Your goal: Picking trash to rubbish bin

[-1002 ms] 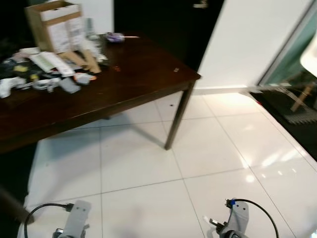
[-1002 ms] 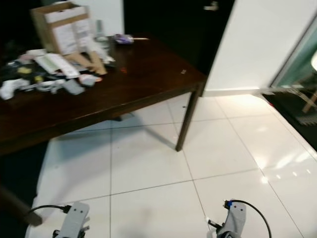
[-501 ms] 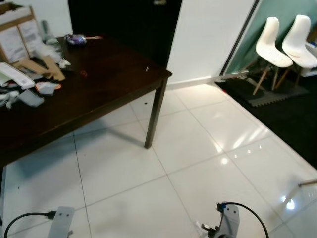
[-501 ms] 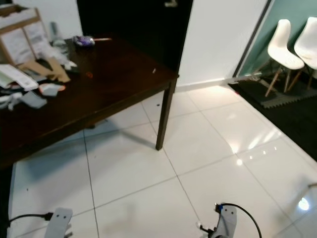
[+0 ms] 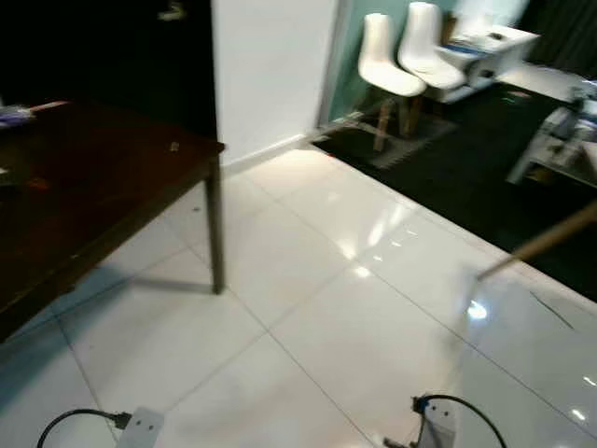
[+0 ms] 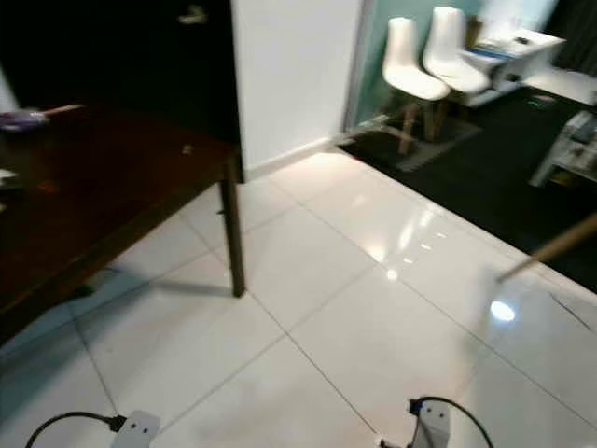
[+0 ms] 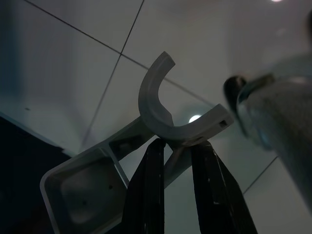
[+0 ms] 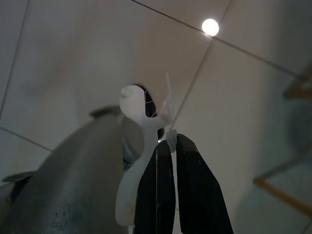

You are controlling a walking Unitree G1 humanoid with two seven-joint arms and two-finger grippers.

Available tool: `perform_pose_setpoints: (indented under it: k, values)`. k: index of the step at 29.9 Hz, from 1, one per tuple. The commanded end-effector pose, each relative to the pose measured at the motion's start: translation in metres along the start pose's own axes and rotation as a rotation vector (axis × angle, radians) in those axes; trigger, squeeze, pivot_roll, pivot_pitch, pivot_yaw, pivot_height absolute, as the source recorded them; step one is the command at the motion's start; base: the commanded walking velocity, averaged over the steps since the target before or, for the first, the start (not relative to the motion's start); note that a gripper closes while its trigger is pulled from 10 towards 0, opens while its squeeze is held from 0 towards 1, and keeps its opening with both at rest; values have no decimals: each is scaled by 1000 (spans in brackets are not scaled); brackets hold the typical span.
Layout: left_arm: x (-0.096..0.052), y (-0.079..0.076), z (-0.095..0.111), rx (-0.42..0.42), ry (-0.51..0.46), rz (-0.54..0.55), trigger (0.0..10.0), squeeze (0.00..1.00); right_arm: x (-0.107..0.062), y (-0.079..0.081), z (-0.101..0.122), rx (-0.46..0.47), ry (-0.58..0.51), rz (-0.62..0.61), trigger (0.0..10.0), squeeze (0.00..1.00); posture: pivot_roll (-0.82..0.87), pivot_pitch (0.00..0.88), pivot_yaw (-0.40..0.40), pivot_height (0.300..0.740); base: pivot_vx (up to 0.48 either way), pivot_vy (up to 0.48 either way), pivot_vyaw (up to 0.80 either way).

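I make out no rubbish bin and no loose trash on the floor. Both arms hang low over white floor tiles, with the left arm [image 5: 140, 425] and the right arm [image 5: 434, 431] at the bottom edge of the eye views. My left gripper [image 7: 176, 142] has its black fingers closed on a grey curved plastic piece. My right gripper [image 8: 170, 139] is shut on a piece of whitish clear plastic. A small purple item [image 5: 14, 114] lies at the far left on the table.
A dark wooden table [image 5: 112, 177] stands on the left, its leg [image 5: 216, 229] nearest me. Two white chairs [image 5: 401, 56] stand at the back on a black carpet [image 5: 485, 159]. A wooden stick [image 5: 541, 241] slants in from the right. Glossy tiles [image 5: 373, 308] lie ahead.
The whole view has swung to the right: the table and its clutter slid off to the left, and the chairs and black carpet came in. Both arms still hang as before.
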State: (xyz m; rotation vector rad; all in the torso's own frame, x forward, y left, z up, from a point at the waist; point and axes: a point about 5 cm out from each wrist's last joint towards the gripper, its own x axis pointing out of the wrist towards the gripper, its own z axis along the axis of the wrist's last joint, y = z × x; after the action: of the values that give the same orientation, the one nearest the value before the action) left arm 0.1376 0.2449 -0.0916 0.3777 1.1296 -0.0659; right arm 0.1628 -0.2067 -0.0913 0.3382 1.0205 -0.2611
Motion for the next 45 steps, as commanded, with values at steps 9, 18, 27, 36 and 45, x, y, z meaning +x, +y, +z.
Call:
perform_pose_setpoints:
  k: [9,18,27,36,45]
  values:
    - [-1,-12,-13,-4,38,-2,10000,0,1,1,9,-56,-5,0,10000,0,106,96,-43,740,0,0,-800]
    - [-1,-11,-14,-6,44,3,10000,0,2,12,11,-75,-11,29,10000,0,103,96,-28,740,0,0,-800]
    - [-1,-10,-14,2,41,9,10000,0,1,8,2,-82,11,22,10000,0,110,97,-23,740,0,0,-800]
    - [-1,-9,-13,-8,43,9,10000,0,2,10,4,-93,8,28,10000,0,111,89,-21,740,0,0,-800]
    - [-1,-12,-10,-19,34,6,10000,0,3,16,7,-95,-6,40,10000,0,114,93,-26,740,0,0,-756]
